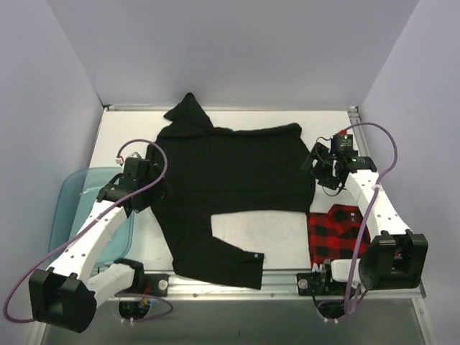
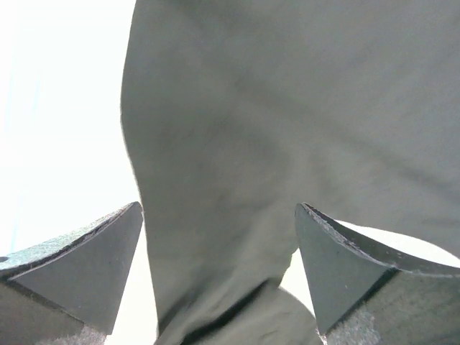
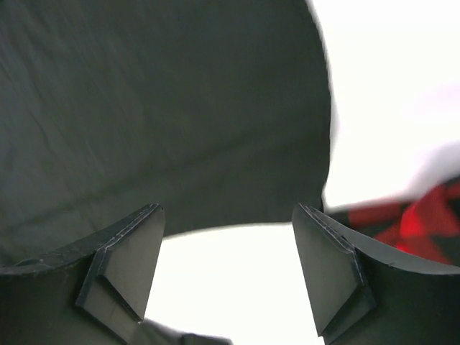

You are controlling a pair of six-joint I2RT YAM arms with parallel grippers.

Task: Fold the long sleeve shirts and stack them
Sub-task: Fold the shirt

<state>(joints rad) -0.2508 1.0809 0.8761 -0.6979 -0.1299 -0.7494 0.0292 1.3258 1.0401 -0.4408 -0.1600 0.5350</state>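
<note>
The black shirt lies spread on the white table, one sleeve pointing to the far wall, the other bent down to the near edge with a white button at its cuff. The red-and-black check shirt lies folded at the near right, partly under my right arm. My left gripper is open at the black shirt's left edge; its wrist view shows black cloth between the spread fingers. My right gripper is open at the shirt's right edge; its wrist view shows the black hem and a bit of check cloth.
A translucent teal-blue tub stands at the left, under my left arm. Grey walls close the back and both sides. The table's metal rail runs along the near edge.
</note>
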